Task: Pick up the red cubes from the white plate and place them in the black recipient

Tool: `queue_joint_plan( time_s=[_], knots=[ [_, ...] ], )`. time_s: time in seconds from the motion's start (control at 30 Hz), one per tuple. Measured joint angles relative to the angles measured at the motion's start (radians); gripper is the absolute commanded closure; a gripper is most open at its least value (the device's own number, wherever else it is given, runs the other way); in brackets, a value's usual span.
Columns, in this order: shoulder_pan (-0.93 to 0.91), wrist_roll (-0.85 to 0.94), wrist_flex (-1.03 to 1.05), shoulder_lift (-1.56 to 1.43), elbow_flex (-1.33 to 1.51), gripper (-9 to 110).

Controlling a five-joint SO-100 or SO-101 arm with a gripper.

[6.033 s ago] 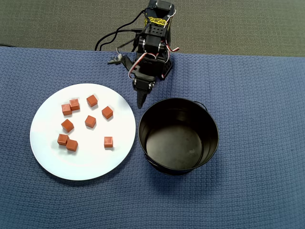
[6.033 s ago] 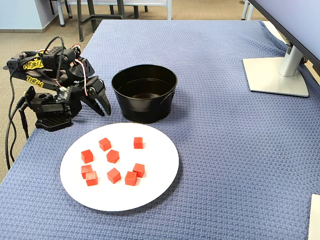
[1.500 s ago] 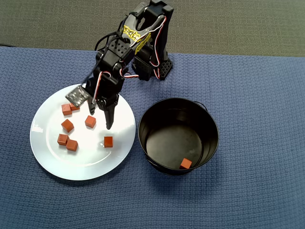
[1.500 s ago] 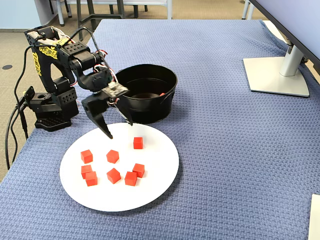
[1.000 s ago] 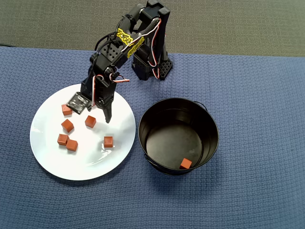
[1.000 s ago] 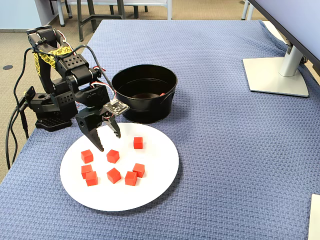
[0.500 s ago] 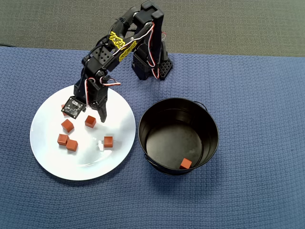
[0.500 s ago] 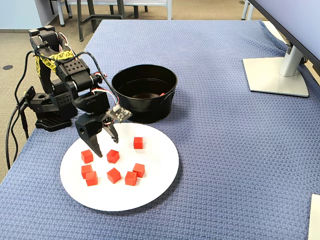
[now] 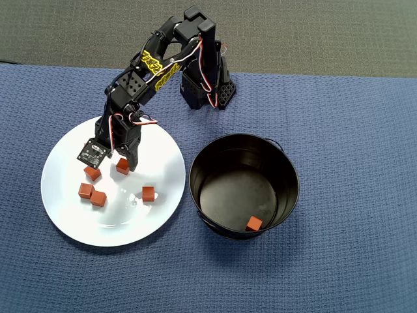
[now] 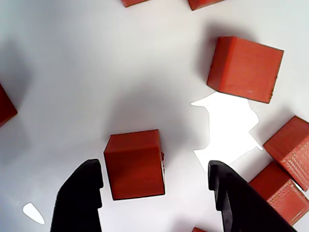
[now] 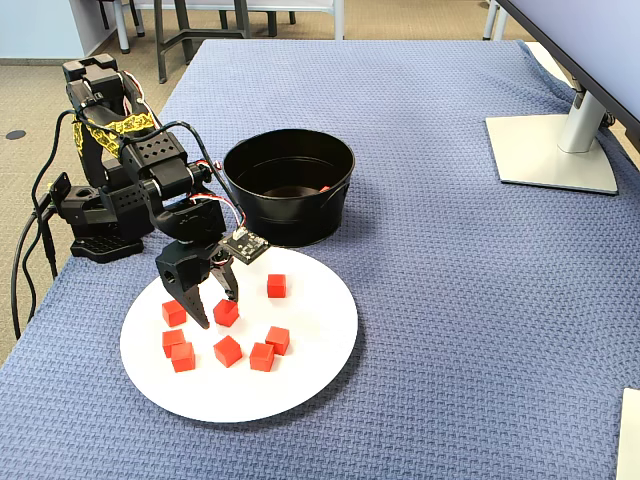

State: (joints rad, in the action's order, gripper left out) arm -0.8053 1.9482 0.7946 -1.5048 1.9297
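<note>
Several red cubes [image 11: 228, 350] lie scattered on the white plate [image 11: 310, 330]. My gripper [image 11: 214, 311] is low over the plate's back half and open, straddling one red cube [image 10: 135, 163]. In the wrist view that cube sits close to the left finger [image 10: 82, 198], with a wide gap to the right finger [image 10: 234, 203]. The overhead view shows the same cube [image 9: 122, 165] partly under the gripper [image 9: 124, 170]. The black recipient [image 9: 287, 169] stands right of the plate with one red cube [image 9: 254, 223] on its floor.
The arm's base [image 11: 100, 235] sits at the table's left edge in the fixed view, behind the plate. A monitor stand [image 11: 555, 150] is at the far right. Blue woven cloth [image 11: 450, 330] covers the table.
Over the last second the gripper has swung down and toward the plate's middle, settling open around one cube. Since six seconds ago, one cube has appeared in the black recipient.
</note>
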Motion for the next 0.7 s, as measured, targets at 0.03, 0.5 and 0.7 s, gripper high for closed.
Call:
queue_joint_plan(
  time_s=[0.03,0.5,0.7],
  knots=[
    [0.005,-0.006,-0.003,0.000,0.000,89],
    [0.028,-0.037,-0.058,0.002,0.023,83],
    [0.028,-0.037,-0.104,0.014,0.052,85]
  ],
)
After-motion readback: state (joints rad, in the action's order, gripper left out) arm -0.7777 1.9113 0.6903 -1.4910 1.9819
